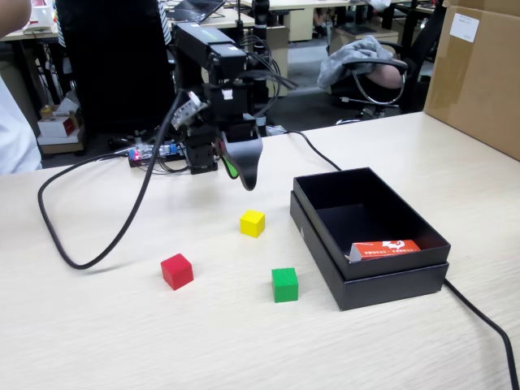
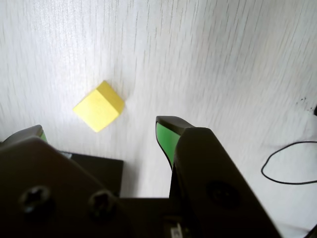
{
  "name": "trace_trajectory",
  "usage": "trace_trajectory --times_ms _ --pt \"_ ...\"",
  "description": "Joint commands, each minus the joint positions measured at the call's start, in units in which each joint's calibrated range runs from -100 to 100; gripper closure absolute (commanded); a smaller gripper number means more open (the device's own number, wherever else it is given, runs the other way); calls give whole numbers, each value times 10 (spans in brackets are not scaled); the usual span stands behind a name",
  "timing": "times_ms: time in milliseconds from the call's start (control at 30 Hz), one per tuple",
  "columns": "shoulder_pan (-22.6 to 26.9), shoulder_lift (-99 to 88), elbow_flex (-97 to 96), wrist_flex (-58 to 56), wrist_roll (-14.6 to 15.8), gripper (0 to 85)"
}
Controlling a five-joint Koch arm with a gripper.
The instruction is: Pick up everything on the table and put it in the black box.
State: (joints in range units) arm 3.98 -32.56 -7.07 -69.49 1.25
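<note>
Three small cubes lie on the pale wood-grain table (image 1: 122, 341): a yellow cube (image 1: 253, 223), a red cube (image 1: 176, 270) and a green cube (image 1: 284, 284). My gripper (image 1: 244, 166) hangs above the table, behind and slightly left of the yellow cube. In the wrist view the yellow cube (image 2: 99, 106) lies ahead of my gripper (image 2: 101, 130), whose green-padded jaws stand wide apart with nothing between them. The black box (image 1: 422, 284) sits to the right of the cubes, open at the top.
An orange-red and white carton (image 1: 385, 249) lies inside the black box. A black cable (image 1: 89, 244) loops over the table at left, another cable (image 1: 487, 325) runs off past the box. A big brown carton (image 1: 479, 73) stands at the back right.
</note>
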Motion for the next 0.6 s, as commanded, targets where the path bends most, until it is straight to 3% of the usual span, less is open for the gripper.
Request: trace_trajectory --times_ms 0,567 --pt "6 56 44 -8 -6 412" --pt "8 240 134 -8 -8 412"
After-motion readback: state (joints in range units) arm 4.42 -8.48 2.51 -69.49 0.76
